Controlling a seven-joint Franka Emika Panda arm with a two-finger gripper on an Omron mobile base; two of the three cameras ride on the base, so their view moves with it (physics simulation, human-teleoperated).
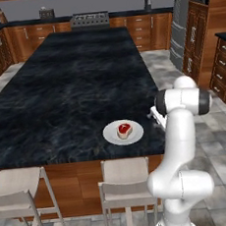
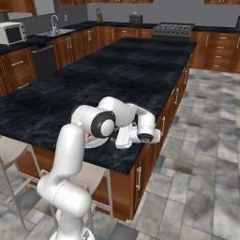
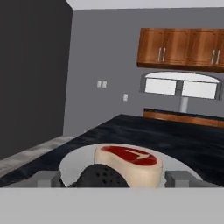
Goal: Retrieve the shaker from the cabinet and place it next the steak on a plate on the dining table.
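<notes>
in the left base view, reading left to right, the white plate [image 1: 110,135] sits near the edge of the dark marble surface [image 1: 68,90], the steak [image 1: 124,130] lies on it, and the end effector [image 1: 155,116] hangs low just beside the plate's right rim.

in the hand view the end effector [image 3: 114,179] looks wide: its 2 fingers [image 3: 48,178] stand apart from the black shaker [image 3: 103,177], with a gap on each side. the shaker sits between them beside the plate [image 3: 72,164], just in front of the steak [image 3: 129,164], its dotted end towards the camera (whether it stands or lies tipped, i cannot tell).

risks, as i judge them: if the shaker is not settled, it could roll or topple against the steak once the fingers leave. pulling back crookedly could let 1 finger clip it and knock it over. a low retreat might also scrape the rim and shift the plate towards the nearby edge of the surface.

no brand, label or readable writing shows anywhere.
</notes>
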